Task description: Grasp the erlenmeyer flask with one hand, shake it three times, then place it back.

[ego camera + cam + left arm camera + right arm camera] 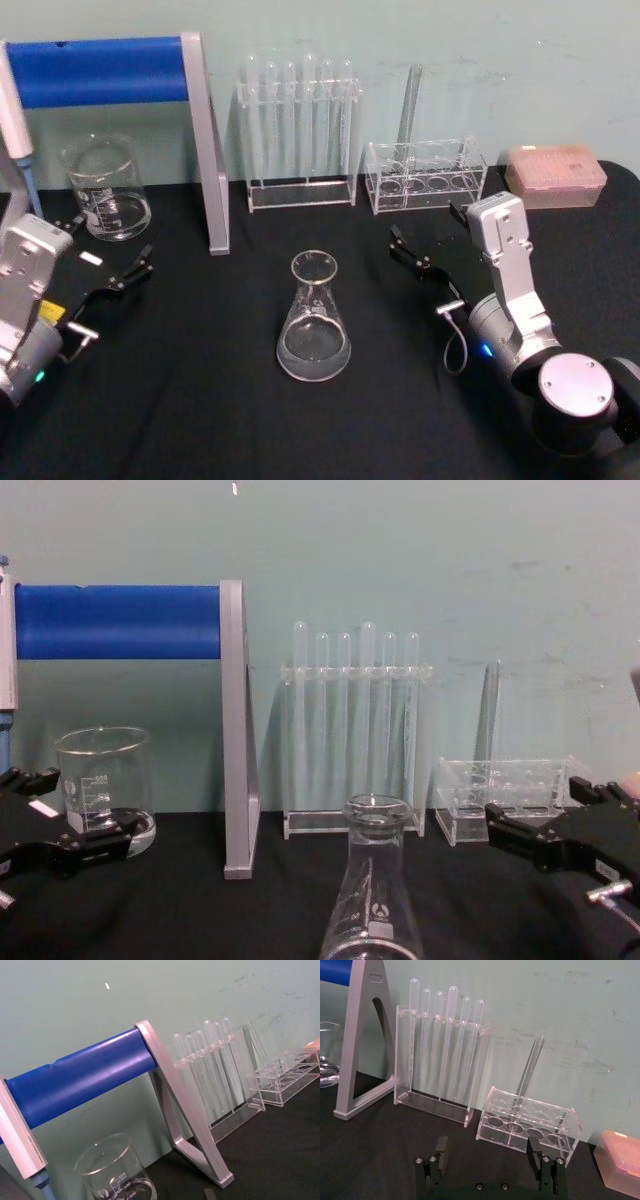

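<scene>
The erlenmeyer flask (314, 320) stands upright on the black table, near the middle and toward the front, with a little clear liquid in its base. Its neck and rim rise at the bottom centre of the chest view, flask (375, 900). My right gripper (428, 238) is open to the right of the flask and a little behind it, well apart from it. In the right wrist view this gripper (488, 1152) has nothing between its two fingers. My left gripper (108, 250) is open at the table's left side, in front of the beaker, and holds nothing.
A glass beaker (105, 188) stands at the back left. Beside it is a grey stand with a blue bar (205, 150). A rack of test tubes (300, 130), a clear holder with one tube (425, 175) and a pink box (555, 175) line the back wall.
</scene>
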Tool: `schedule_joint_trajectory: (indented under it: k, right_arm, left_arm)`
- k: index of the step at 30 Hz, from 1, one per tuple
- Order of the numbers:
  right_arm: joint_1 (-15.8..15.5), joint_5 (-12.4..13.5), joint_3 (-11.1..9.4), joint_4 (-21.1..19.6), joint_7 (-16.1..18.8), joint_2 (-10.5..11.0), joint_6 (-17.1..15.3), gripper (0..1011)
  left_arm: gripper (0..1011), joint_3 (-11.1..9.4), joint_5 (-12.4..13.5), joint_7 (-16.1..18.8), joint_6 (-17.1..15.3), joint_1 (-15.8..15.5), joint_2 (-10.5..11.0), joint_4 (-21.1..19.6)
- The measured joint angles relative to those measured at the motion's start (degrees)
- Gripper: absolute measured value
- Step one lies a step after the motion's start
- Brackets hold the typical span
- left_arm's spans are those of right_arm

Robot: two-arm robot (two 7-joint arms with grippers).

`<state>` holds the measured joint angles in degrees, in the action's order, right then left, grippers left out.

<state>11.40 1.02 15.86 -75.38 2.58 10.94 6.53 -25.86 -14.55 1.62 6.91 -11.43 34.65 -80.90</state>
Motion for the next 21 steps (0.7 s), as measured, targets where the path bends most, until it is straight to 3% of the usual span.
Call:
schedule_joint_trajectory:
  k: [21]
  right_arm:
    - [0.0,0.0,0.0,0.0,0.0,0.0,0.0,1000]
  left_arm:
    - [1001,0.0,0.0,0.0,0.0,0.0,0.0,0.0]
